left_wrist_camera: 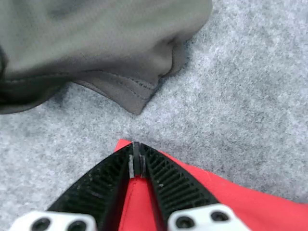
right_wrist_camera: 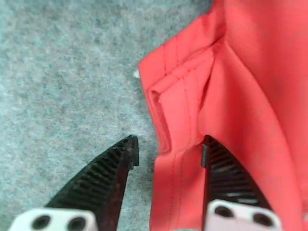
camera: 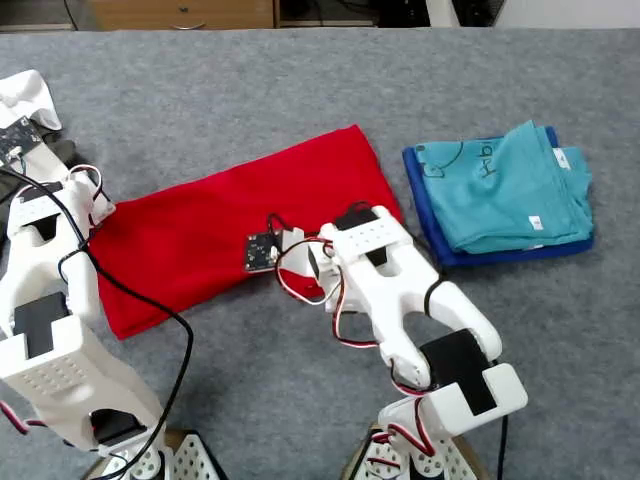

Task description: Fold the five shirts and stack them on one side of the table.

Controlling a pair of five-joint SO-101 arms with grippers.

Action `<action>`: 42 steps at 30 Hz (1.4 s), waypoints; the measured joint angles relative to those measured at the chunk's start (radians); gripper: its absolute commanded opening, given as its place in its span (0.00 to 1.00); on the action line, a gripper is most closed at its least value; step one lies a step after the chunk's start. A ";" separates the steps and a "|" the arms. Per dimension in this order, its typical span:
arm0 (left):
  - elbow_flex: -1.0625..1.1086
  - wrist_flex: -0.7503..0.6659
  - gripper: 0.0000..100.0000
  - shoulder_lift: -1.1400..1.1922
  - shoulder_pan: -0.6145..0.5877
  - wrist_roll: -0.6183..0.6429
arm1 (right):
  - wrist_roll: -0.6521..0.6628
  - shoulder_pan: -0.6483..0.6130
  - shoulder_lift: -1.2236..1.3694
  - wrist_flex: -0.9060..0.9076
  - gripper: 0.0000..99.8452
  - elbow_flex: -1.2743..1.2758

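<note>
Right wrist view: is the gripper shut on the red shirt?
No, the right gripper is open, its jaws astride the edge of the red shirt.

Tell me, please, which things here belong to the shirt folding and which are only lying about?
Belonging to the job:
- red shirt, spread flat
- teal shirt, folded
- blue shirt, folded, under the teal one
- grey shirt, crumpled
- white cloth at the table's edge, perhaps another shirt

Only lying about:
- wooden cabinet behind the table
</note>
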 measured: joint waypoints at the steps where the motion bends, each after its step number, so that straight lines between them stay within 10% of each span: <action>1: 0.000 0.000 0.02 0.000 0.000 0.000 | 0.000 0.005 0.002 -0.006 0.16 -0.006; 32: 0.000 0.000 0.02 0.000 0.000 0.000 | 0.006 0.054 0.020 -0.021 0.00 -0.091; 42: 0.000 0.000 0.02 0.000 0.000 0.000 | 0.006 0.060 0.023 0.219 0.00 -0.338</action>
